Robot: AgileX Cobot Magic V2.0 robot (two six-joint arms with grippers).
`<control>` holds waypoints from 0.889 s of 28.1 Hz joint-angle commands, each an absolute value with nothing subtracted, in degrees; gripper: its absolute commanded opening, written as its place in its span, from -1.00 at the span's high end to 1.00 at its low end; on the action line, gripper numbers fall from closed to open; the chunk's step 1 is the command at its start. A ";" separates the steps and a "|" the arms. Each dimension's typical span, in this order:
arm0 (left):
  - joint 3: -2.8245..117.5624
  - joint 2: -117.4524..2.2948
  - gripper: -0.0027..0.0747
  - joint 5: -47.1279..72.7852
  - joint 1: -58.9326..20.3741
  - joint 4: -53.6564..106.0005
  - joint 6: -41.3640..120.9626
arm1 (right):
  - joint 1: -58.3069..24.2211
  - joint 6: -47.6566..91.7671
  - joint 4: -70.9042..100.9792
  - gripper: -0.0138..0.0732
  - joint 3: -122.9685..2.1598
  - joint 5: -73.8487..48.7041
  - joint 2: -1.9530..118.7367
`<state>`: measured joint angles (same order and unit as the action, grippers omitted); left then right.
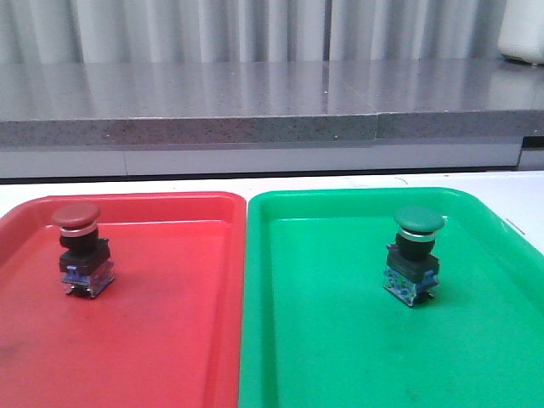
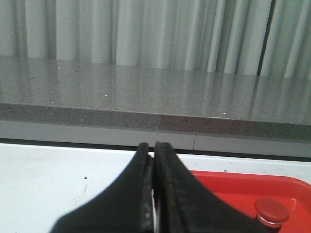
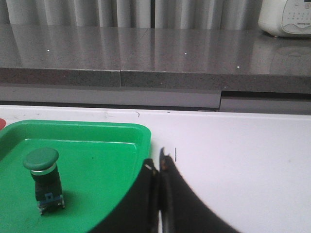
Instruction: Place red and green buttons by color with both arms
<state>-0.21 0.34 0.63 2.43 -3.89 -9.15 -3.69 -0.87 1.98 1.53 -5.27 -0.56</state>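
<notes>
Grey curtains back our white table. We see the dull red mushroom-cap button (image 1: 81,246) upright at ten o'clock in the red plastic tray (image 1: 170,340), the green-capped button (image 1: 414,253) at one o'clock in the green plastic tray (image 1: 340,357), sorted by colour. Our left gripper (image 2: 154,150) and right gripper (image 3: 159,167) are pressed together, empty, seemingly done.

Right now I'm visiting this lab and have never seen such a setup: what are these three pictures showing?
This is a two-armed robot at a white table. The front picture looks forward over the table; the arms are out of that shot. The other two come from cameras on each wrist. The dark wedges are the left gripper and the right gripper, both closed and holding nothing. On the table sit a red tray and a green tray. The red button stands upright in the red tray, the green button in the green tray.
</notes>
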 commanded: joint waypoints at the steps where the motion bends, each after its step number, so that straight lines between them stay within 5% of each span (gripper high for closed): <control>1: -1.70 1.20 0.98 -4.20 1.98 -3.61 -9.66 | -3.03 -0.86 1.89 0.93 1.24 -1.14 -1.57; 25: -1.70 1.20 0.98 -4.20 1.98 -3.61 -9.66 | -2.29 -0.86 1.89 0.93 1.24 -1.09 -1.57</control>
<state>-0.21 0.34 0.63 2.43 -3.89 -9.15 -2.53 -0.87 1.98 1.53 -5.37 -0.56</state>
